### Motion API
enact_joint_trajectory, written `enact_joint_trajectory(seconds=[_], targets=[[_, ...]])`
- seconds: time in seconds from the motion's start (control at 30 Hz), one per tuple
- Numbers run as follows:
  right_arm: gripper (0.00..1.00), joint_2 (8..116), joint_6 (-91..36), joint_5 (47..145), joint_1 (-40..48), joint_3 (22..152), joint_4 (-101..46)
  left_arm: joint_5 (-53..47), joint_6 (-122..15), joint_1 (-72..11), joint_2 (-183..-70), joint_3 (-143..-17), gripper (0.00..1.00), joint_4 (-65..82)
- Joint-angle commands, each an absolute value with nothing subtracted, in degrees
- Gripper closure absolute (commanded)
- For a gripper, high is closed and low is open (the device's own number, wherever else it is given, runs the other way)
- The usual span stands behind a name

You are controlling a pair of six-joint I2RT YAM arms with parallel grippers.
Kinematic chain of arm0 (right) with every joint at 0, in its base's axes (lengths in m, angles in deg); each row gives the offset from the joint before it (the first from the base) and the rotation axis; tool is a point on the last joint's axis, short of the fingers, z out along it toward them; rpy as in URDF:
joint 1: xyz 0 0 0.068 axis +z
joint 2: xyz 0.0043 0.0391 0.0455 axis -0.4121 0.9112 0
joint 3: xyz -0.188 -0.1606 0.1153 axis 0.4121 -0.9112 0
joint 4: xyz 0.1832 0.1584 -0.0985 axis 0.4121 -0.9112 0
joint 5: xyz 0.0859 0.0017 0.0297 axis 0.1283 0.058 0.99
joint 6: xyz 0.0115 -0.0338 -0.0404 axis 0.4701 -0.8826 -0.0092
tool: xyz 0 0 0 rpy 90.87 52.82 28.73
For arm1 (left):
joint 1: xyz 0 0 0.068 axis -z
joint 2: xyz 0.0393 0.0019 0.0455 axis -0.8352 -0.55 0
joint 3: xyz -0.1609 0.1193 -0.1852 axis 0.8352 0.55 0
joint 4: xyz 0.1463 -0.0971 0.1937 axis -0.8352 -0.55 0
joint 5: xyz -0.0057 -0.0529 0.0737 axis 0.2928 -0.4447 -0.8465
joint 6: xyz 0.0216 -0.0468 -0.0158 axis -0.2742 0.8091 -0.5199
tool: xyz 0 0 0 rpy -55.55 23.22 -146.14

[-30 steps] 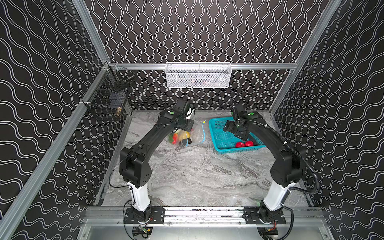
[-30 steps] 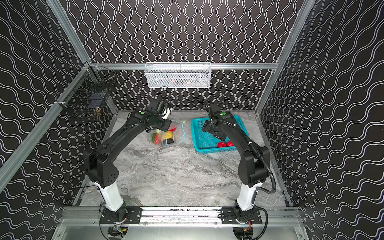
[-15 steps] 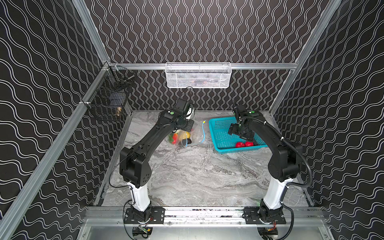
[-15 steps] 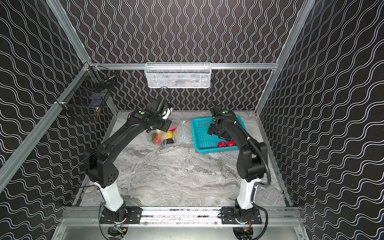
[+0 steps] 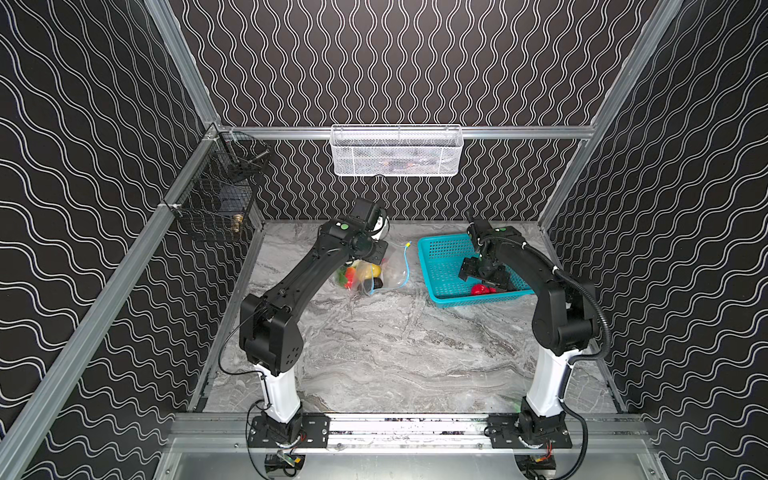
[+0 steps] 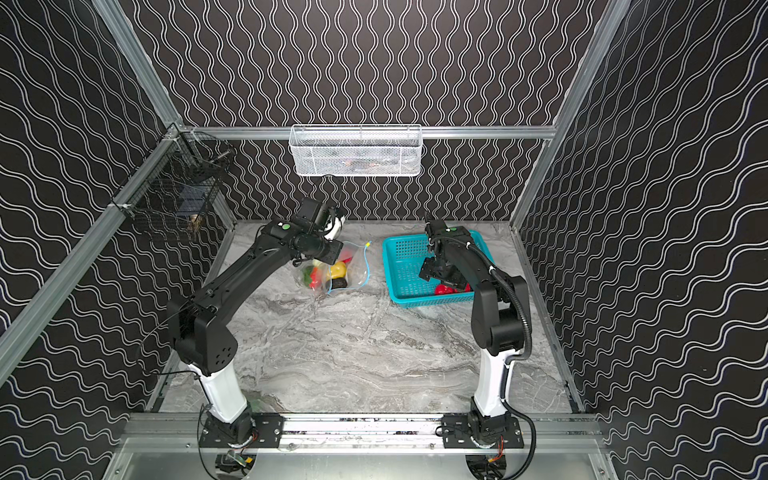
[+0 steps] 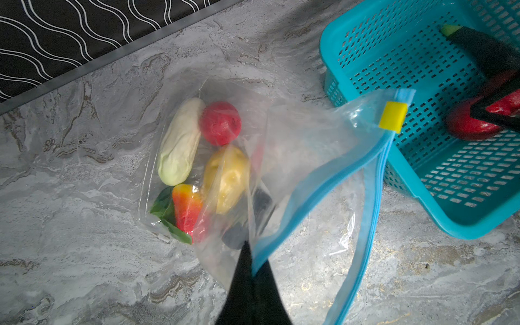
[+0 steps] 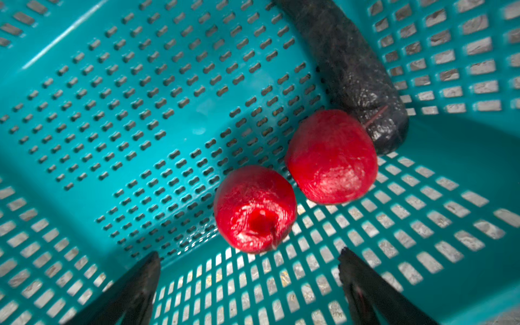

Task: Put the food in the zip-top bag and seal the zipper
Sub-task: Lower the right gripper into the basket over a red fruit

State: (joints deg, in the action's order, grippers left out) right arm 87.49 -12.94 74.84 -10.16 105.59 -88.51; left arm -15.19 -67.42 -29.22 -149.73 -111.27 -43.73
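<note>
Left claw (image 7: 249, 247) clamped together on light-blue zipper strip (image 7: 323, 174) of clear plastic zip-top bag (image 7: 295, 135). White oblong toy (image 7: 180, 140), red round fruit (image 7: 220, 123) and yellow potato-like toy (image 7: 226, 180) sit inside the bag, just beyond its tips. Right claw (image 8: 250, 253) spread apart over teal perforated plastic basket (image 8: 112, 84). Two red round toy fruits (image 8: 254, 208) just ahead of it, dark oblong toy (image 8: 351, 70) beyond.

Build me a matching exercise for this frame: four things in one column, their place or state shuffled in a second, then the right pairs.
1. left hand
2. right hand
3. white oblong food
4. dark long food

A. lying in the teal basket
B. shut on the zip-top bag at its mouth
C. inside the zip-top bag
D. open, over two red fruits

Pairs: 1-B, 2-D, 3-C, 4-A
</note>
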Motion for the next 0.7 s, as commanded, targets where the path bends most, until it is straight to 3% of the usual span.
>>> enact_joint_trajectory(seconds=[0.0, 0.5, 0.67], targets=[[0.01, 88.4, -13.9, 74.6, -10.3, 105.7, -87.5, -15.5, -67.3, -29.3, -149.4, -111.3, 1.0, -42.5], [0.02, 90.6, -15.1, 77.1, -11.7, 103.5, -84.6, -15.4, -67.3, -29.3, -149.9, -111.5, 1.0, -42.7], [0.1, 91.6, -15.4, 78.3, -12.0, 103.9, -84.1, -15.5, -67.3, -29.3, -149.8, -111.3, 1.0, -42.6]])
